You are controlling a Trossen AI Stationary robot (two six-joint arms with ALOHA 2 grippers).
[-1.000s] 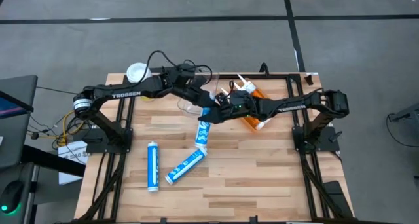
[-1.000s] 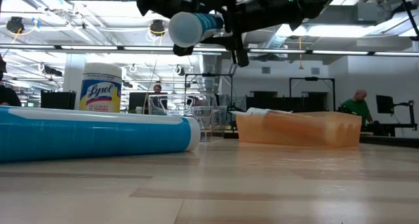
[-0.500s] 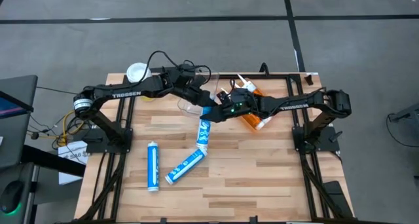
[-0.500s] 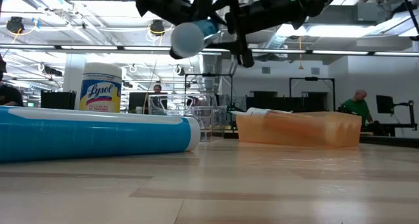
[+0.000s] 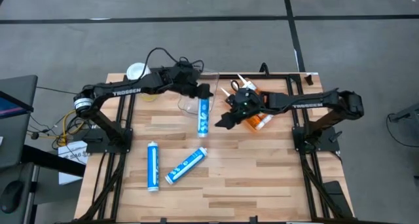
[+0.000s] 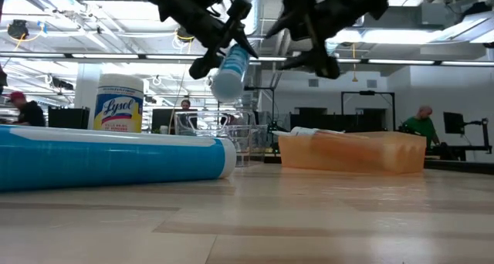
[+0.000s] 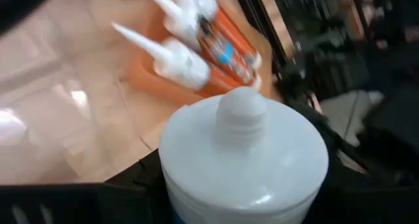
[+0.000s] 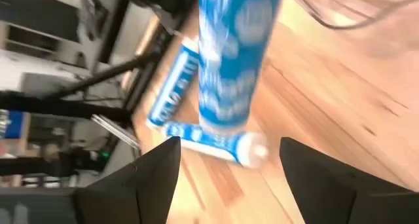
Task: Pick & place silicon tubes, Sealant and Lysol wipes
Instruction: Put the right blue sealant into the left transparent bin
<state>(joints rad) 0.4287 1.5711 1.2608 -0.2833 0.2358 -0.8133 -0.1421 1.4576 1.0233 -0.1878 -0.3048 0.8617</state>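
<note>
My left gripper (image 5: 200, 93) is shut on a blue silicone tube (image 5: 203, 114), held in the air over the far middle of the table; the tube also shows in the low view (image 6: 230, 66). My right gripper (image 5: 225, 119) is open and empty just to the right of the tube, its fingers (image 8: 152, 178) spread wide with the tube (image 8: 234, 60) beyond them. Two more blue tubes (image 5: 152, 166) (image 5: 185, 166) lie flat on the near left of the table. The Lysol wipes (image 5: 136, 72) stand upright at the far left corner. My left gripper holds the tube near its white threaded nozzle end (image 7: 243, 152), one finger on either side of it. The tube is clear of the table. It slants down from the gripper toward the near edge, its round bottom end (image 6: 225, 86) lowest.
An orange tray (image 5: 251, 121) holding white-nozzled caulk tubes (image 7: 190, 54) sits just right of my right gripper. A clear container (image 5: 188, 105) stands under the left gripper. People and desks show in the room behind the table. There is bare wood at the near right.
My right gripper has let go of the blue tube and drawn back toward the table's right edge. The tube, now in the left gripper alone, has swung from slanting to lying along the near-far line, and its free end has tipped down.
</note>
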